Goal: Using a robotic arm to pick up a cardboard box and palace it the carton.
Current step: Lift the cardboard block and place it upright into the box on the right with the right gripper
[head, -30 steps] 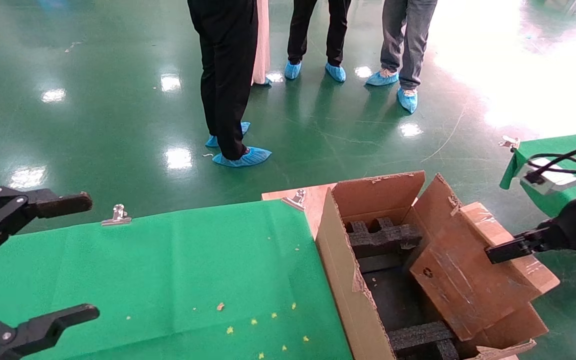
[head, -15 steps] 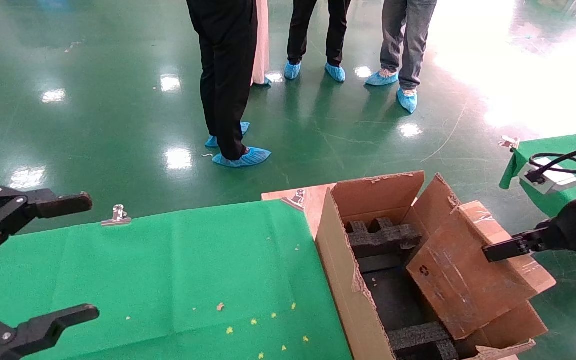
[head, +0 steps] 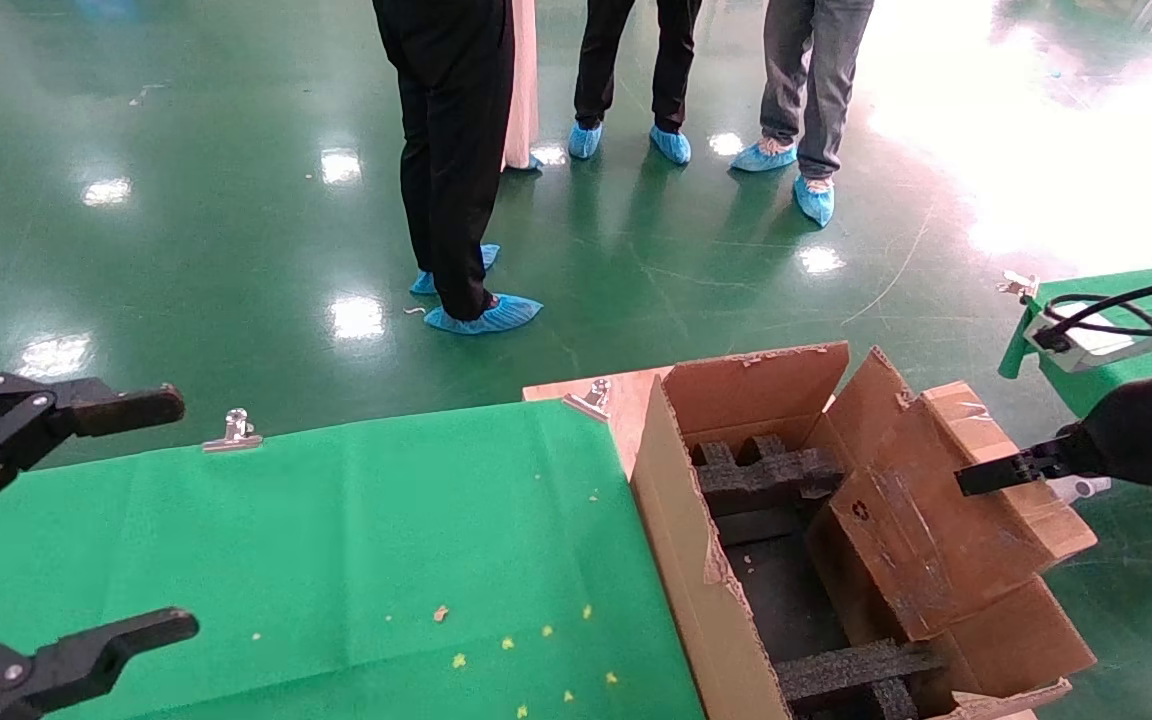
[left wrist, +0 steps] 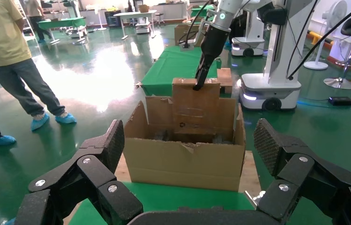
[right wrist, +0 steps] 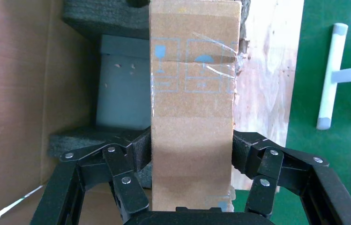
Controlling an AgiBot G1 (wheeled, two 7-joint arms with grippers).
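Brown cardboard box [head: 921,520] hangs tilted over the carton [head: 706,560], low corner dipping toward the black foam blocks [head: 766,475], clamped by its far end in the right gripper [right wrist: 192,159] for lowering; left gripper [head: 56,520] waits wide open, far left

Both hands: matte black multi-link fingers w/ silver rivets, textured pads; left hand [head: 56,520], right hand [right wrist: 192,150]. White robotic arm [left wrist: 225,11], black cables.

Cardboard box [right wrist: 192,112] clamped in right end effector [right wrist: 191,157], above carton [right wrist: 14,93]
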